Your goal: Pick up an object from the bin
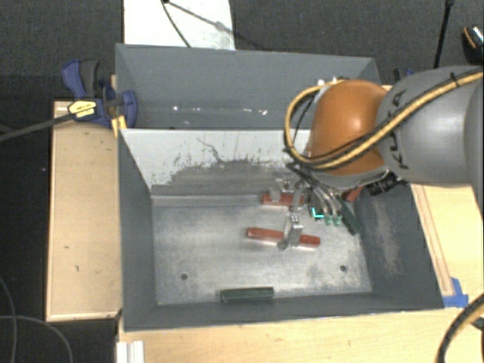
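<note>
1. Toward the right side of the bin, the gripper sits low, beyond and to the right of a flat red stick
2. It is not clear if the gripper is open or closed
3. The step looks like the reach, with no lift yet
4. Next it likely needs to move to the stick, squeeze it and go straight up, away from the other red piece behind

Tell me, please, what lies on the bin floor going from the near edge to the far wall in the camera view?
First the dark flat bar at the near edge → reddish-brown bar mid-floor, left of the gripper → small red piece by the far wall.
</note>
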`<state>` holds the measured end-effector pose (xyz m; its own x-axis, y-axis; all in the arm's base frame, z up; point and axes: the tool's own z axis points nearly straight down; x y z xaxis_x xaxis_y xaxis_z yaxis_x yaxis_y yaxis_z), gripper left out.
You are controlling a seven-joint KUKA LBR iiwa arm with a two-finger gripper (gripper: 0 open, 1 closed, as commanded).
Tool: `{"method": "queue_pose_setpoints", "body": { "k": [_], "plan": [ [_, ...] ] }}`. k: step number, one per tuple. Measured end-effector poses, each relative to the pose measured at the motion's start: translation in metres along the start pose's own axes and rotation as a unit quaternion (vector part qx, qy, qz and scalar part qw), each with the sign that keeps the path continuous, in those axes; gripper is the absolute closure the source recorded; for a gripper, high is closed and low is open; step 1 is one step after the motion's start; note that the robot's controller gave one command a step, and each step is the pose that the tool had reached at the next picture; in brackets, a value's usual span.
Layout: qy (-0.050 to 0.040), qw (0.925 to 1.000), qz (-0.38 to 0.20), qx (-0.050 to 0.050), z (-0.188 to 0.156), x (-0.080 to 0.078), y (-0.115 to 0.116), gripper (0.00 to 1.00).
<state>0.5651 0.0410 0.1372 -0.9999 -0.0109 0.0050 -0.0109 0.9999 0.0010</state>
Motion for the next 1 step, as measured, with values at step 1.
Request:
{"method": "queue_pose_setpoints", "body": {
  "k": [1],
  "plan": [
    [-0.0035, 1.0, 0.0, 0.0, 0.0692, -0.0184, -0.0272, 0.0]
  ]
}}
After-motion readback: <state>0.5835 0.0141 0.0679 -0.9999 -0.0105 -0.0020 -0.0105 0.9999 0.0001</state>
